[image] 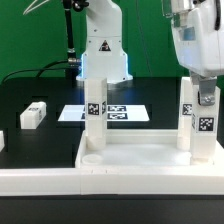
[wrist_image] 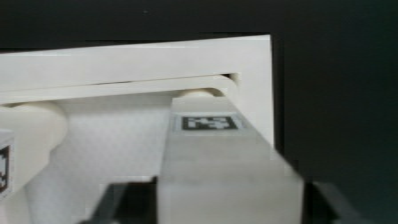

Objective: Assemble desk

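now our gripper (image: 205, 98) clamps the leg (image: 206, 126) at the panel's (image: 140, 160) near right corner; any tilt could jam it.

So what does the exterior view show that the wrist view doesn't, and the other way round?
Only the exterior view: the robot's white base, the thin flat white marker board, a short white square-section leg lying loose on the black table, and an upright leg in the panel's far corner on the exterior view's left.
Only the wrist view: the dark fingers of the gripper, close up, flanking the held white leg.
Both: that held leg and the large flat white plastic desk panel with its raised rim.
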You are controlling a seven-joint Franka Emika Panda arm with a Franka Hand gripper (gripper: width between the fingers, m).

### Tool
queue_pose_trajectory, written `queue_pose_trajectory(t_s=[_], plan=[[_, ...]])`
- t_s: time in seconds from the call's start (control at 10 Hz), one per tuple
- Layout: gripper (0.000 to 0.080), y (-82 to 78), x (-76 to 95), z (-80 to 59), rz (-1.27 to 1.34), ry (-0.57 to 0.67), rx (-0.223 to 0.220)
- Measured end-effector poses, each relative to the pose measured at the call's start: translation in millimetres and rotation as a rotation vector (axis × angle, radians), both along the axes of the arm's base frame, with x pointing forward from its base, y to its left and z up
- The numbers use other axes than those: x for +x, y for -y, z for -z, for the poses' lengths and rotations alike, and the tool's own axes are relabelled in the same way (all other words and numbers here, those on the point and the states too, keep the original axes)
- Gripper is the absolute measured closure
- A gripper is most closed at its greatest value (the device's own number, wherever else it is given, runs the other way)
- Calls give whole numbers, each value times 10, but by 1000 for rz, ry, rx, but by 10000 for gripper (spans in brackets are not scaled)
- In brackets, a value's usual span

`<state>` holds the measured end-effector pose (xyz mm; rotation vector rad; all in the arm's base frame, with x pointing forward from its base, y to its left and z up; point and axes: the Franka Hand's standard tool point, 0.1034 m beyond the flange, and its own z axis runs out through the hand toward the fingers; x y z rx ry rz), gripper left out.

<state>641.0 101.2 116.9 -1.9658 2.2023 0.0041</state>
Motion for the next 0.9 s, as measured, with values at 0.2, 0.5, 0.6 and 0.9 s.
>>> queue_pose_trajectory(t_s=[0.2, 0.5, 0.6, 0.9], plan=[[342, -6, -18, -3, -264, 0, -56], [153, -76, -15, -6, -625, 70, -108], [153, -62, -15, -2, -693, 78, -118], [151, -7, 5, 21, -1145, 93, -225]])
